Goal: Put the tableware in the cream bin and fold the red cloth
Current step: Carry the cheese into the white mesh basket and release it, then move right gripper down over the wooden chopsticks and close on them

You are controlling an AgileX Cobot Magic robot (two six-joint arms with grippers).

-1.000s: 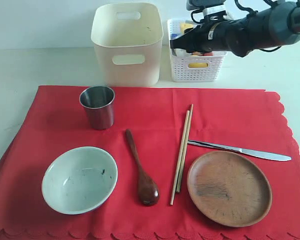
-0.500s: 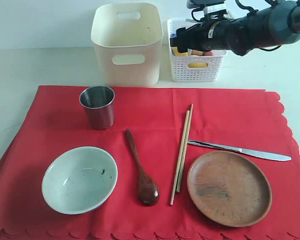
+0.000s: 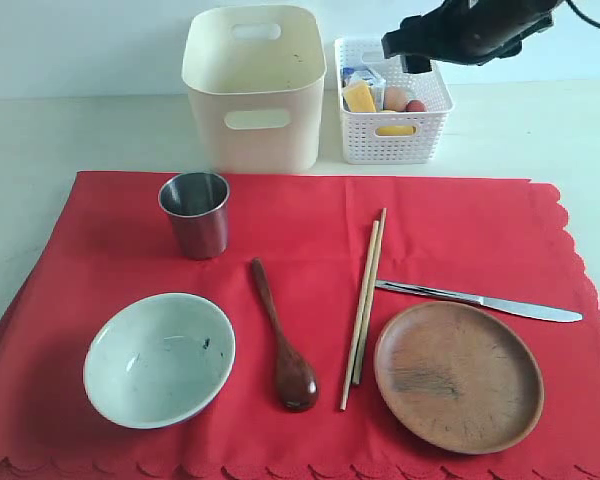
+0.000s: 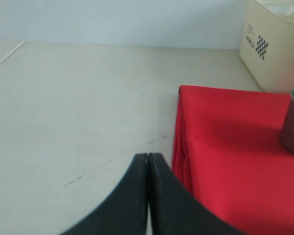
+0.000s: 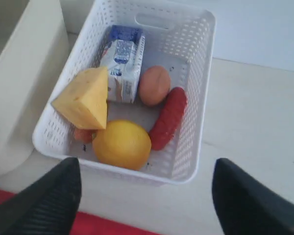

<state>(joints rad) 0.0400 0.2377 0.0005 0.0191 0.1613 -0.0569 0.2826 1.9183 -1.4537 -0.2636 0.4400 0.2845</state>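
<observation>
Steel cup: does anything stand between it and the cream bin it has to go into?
Nothing visible does. The steel cup stands upright on the red cloth just in front of the cream bin, with only bare cloth and table between them. The bin's top is open.

Pale table (image 3: 80, 130) bears red cloth (image 3: 460, 230), cream bin (image 3: 210, 140), white basket (image 3: 392, 147)

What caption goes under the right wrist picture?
Open right gripper above a white basket holding cheese, lemon, egg, sausage and milk carton.
</observation>
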